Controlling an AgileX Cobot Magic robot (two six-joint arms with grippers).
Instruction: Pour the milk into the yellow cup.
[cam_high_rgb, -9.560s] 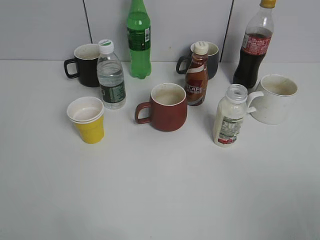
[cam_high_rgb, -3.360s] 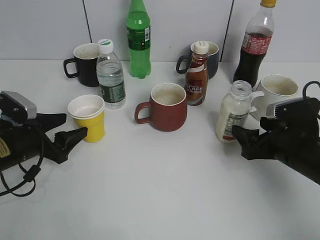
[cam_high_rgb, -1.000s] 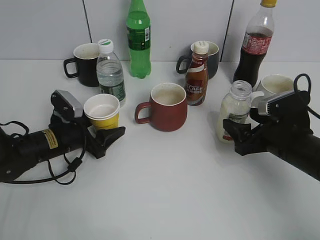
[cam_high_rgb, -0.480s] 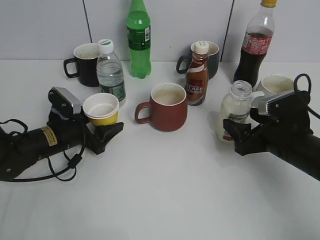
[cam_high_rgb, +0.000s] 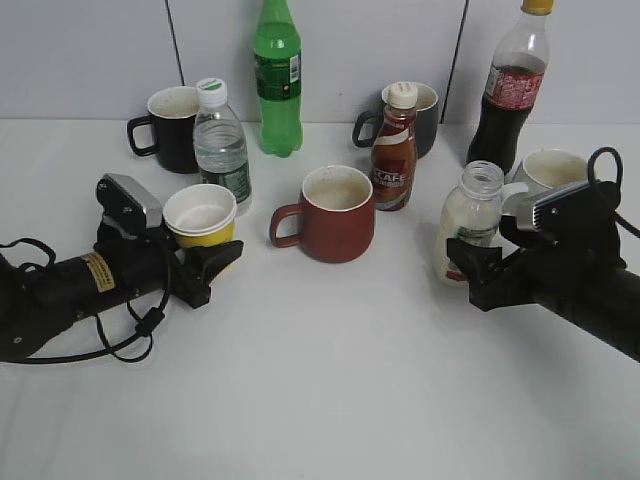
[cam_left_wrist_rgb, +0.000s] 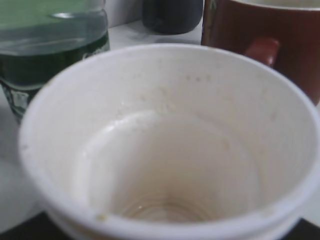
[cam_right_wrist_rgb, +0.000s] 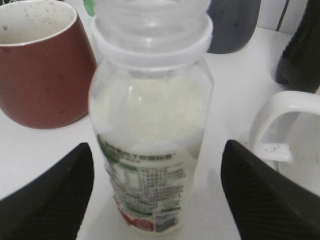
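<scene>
The yellow cup (cam_high_rgb: 205, 233) stands at the left with its white inside (cam_left_wrist_rgb: 165, 165) empty. My left gripper (cam_high_rgb: 207, 247) lies low on the table with its jaws round the cup's lower part. The near finger (cam_high_rgb: 215, 262) rests against the cup wall and the far one is hidden behind it. The milk (cam_high_rgb: 467, 225) is a clear capless bottle of white liquid standing upright at the right. My right gripper (cam_high_rgb: 490, 262) is open, one finger on each side of the milk (cam_right_wrist_rgb: 150, 125), with a gap on both sides.
A dark-red mug (cam_high_rgb: 335, 215) stands between the two arms. A water bottle (cam_high_rgb: 222, 150) and a black mug (cam_high_rgb: 172, 130) are just behind the cup. A white mug (cam_high_rgb: 550, 170), a cola bottle (cam_high_rgb: 510, 90) and a coffee bottle (cam_high_rgb: 393, 150) crowd the milk.
My left gripper has come in a long way from the left and its jaws have narrowed onto the yellow cup, and the cup has slid slightly right and back. The right arm has moved in to the milk.
</scene>
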